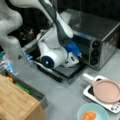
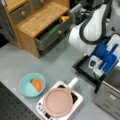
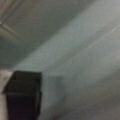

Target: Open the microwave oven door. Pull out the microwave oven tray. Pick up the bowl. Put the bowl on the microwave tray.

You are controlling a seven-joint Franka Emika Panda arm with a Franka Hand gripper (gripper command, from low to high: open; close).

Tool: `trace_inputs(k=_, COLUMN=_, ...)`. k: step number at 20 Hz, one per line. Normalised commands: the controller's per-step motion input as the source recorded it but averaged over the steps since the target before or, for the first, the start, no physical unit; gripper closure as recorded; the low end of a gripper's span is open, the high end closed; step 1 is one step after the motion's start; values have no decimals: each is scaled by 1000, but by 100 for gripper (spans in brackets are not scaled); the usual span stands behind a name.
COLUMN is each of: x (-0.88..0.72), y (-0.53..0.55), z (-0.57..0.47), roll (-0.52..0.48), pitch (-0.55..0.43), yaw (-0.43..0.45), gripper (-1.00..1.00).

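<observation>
The silver-grey microwave oven stands with its dark glass door folded down flat on the table in both front views. My gripper, with blue parts, hovers above the lowered door at the oven's opening. One dark finger shows in the wrist view against a blurred grey surface. I cannot make out the tray; the arm covers the opening. The pale teal bowl with an orange lump rests on the table, away from the gripper.
A pink pan lies on a white hob between the bowl and the oven. A wooden drawer cabinet has an open drawer. The arm's white body looms beside the door.
</observation>
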Motion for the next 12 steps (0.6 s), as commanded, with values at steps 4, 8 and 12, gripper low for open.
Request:
trace_inputs(k=4, x=125, y=-510, z=117, roll=3, pitch=48, yaw=132, gripper=100)
trace_inputs(k=8, x=158, y=-522, z=155, roll=4, pitch=60, yaw=156, gripper=100)
trace_inputs(k=12, x=181, y=-460, z=177, roll=16, pitch=66, yaw=171, gripper=100)
